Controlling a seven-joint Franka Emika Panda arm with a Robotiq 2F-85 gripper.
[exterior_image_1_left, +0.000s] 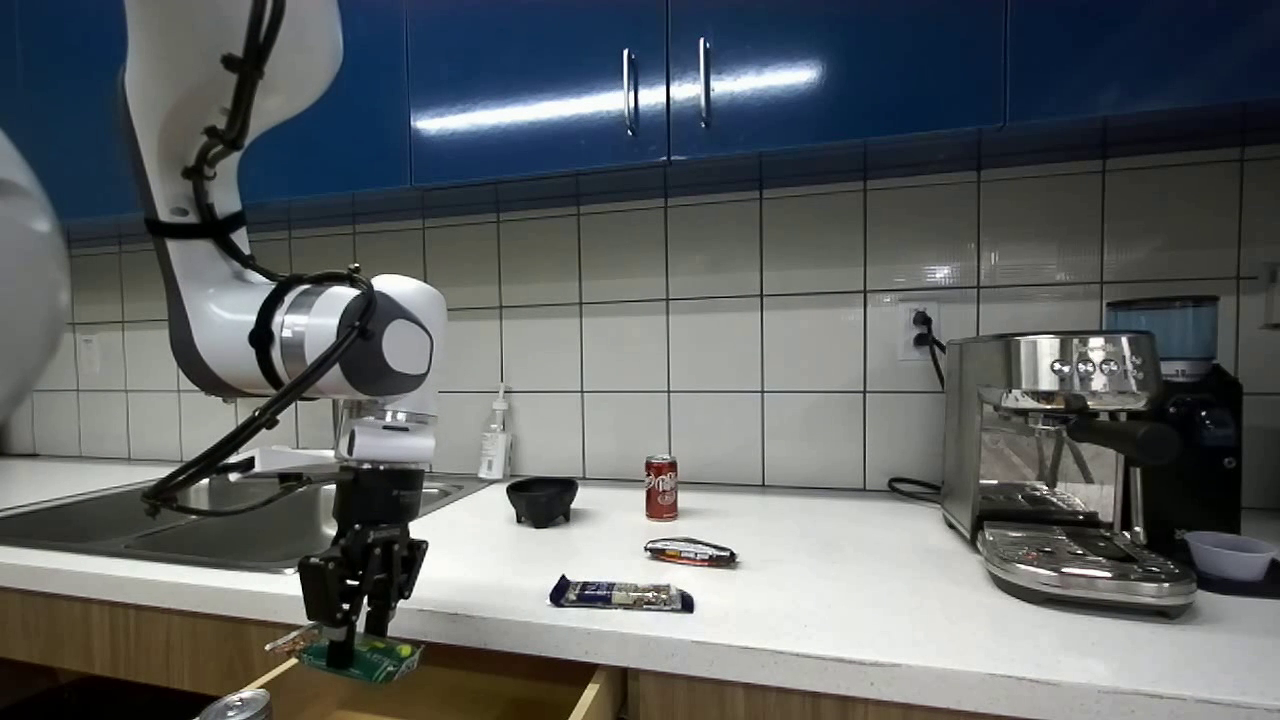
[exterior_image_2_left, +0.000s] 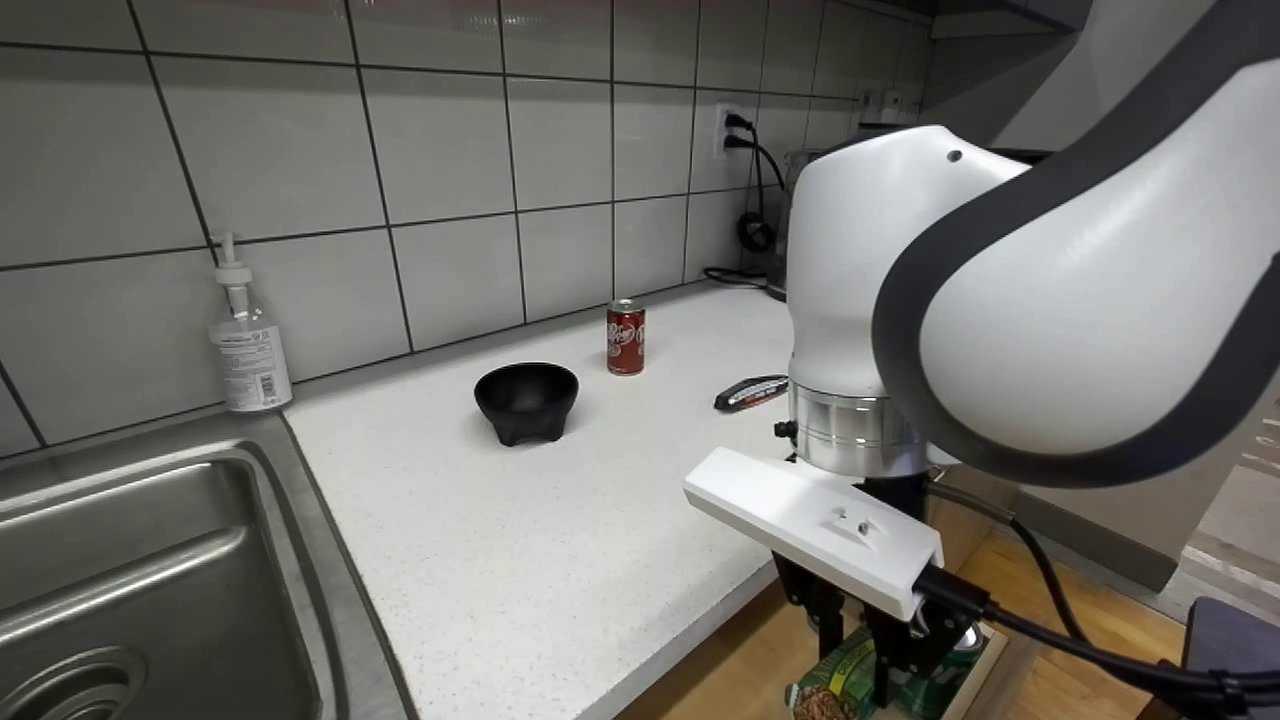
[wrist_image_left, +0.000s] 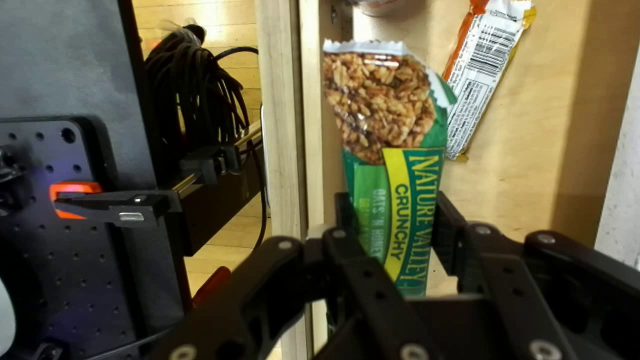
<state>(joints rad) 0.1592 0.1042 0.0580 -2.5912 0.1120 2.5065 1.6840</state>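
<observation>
My gripper (exterior_image_1_left: 360, 642) is shut on a green Nature Valley granola bar (wrist_image_left: 385, 150), one finger on each side of the wrapper. The bar also shows in both exterior views (exterior_image_1_left: 384, 657) (exterior_image_2_left: 846, 668). Gripper and bar are over an open wooden drawer (exterior_image_1_left: 500, 690), below the counter's front edge. How far the bar is above the drawer floor I cannot tell. In the wrist view a white and orange wrapped bar (wrist_image_left: 482, 80) lies on the drawer floor beside the held bar. A can top (exterior_image_1_left: 238, 706) shows near the drawer's side in an exterior view.
On the counter (exterior_image_1_left: 820, 600) are a blue-wrapped bar (exterior_image_1_left: 620, 595), a dark-wrapped bar (exterior_image_1_left: 690, 551), a red can (exterior_image_1_left: 661, 488) and a black bowl (exterior_image_1_left: 541, 498). A sink (exterior_image_2_left: 265, 560), pump bottle (exterior_image_2_left: 252, 360) and espresso machine (exterior_image_1_left: 1060, 545) stand around. Blue cabinets (exterior_image_1_left: 540, 60) hang above.
</observation>
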